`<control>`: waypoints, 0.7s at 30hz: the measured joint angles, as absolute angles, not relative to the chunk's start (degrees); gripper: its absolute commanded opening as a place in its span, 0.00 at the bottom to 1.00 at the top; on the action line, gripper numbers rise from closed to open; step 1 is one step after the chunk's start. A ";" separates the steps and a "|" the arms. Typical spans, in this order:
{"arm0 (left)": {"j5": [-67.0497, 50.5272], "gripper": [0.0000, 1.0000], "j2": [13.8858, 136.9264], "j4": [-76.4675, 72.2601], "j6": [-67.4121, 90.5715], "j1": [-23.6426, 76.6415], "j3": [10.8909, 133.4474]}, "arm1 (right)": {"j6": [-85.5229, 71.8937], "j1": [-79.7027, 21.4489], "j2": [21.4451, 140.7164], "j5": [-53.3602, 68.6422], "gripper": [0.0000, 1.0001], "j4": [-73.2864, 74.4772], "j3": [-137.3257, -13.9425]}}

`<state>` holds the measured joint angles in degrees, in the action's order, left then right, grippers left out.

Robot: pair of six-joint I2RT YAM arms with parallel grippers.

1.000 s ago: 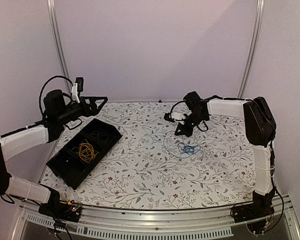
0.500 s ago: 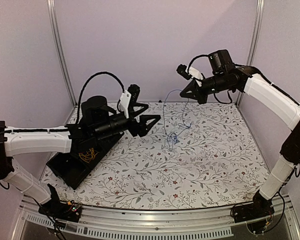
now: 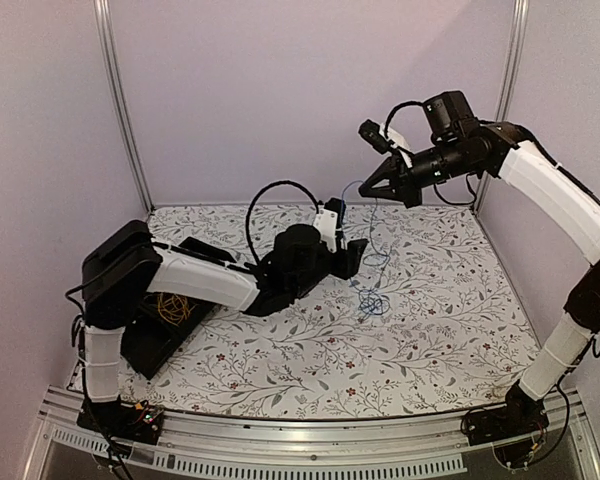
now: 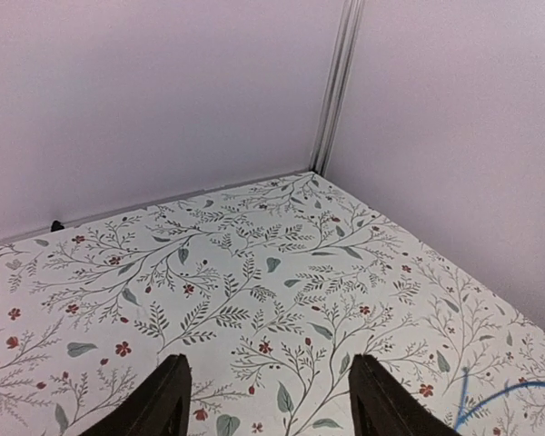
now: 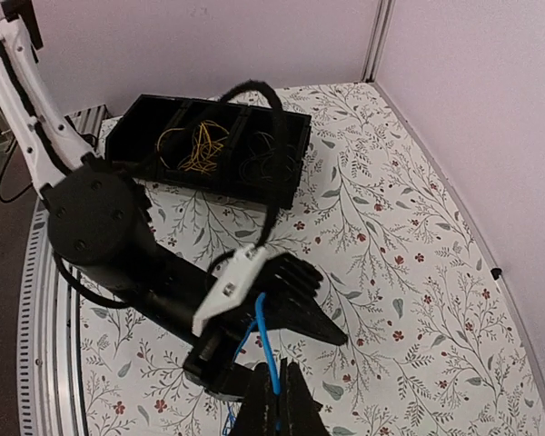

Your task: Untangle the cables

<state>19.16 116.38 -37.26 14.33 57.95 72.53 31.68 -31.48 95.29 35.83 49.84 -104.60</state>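
My right gripper (image 3: 364, 191) is raised high over the back of the table, shut on a thin blue cable (image 3: 372, 301). The cable hangs down from it to a small tangle on the floral table. In the right wrist view the blue cable (image 5: 266, 343) runs up into my shut right gripper (image 5: 277, 392). My left gripper (image 3: 357, 253) reaches low across the middle, just left of the hanging strand. It stands open (image 4: 272, 400) with only tablecloth between its fingers. A piece of blue cable (image 4: 509, 392) shows at that view's lower right. Yellow cables (image 5: 196, 145) and dark cables (image 5: 265, 156) lie in the tray.
A black divided tray (image 3: 143, 345) sits at the table's left side, partly hidden behind the left arm. A thick black arm cable (image 3: 272, 190) loops above the left wrist. Pale walls and metal corner posts (image 4: 338, 86) close off the back and sides.
My right gripper lifted the blue cable from the table up high. The left arm swung from over the tray to the middle beside the hanging strand, and its jaws narrowed.
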 measured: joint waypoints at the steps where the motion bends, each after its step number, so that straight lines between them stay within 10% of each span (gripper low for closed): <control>1: 19.09 0.57 119.83 -38.09 15.09 57.95 75.22 | 31.62 -31.48 94.78 37.01 0.00 50.19 -105.10; 21: 15.79 0.60 134.41 -39.38 22.63 56.34 72.93 | 30.11 -22.09 83.99 43.97 0.00 46.98 -120.53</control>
<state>15.79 134.41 -39.38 22.63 56.34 72.93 30.11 -22.09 83.99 43.97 46.98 -120.53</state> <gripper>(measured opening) 0.582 0.019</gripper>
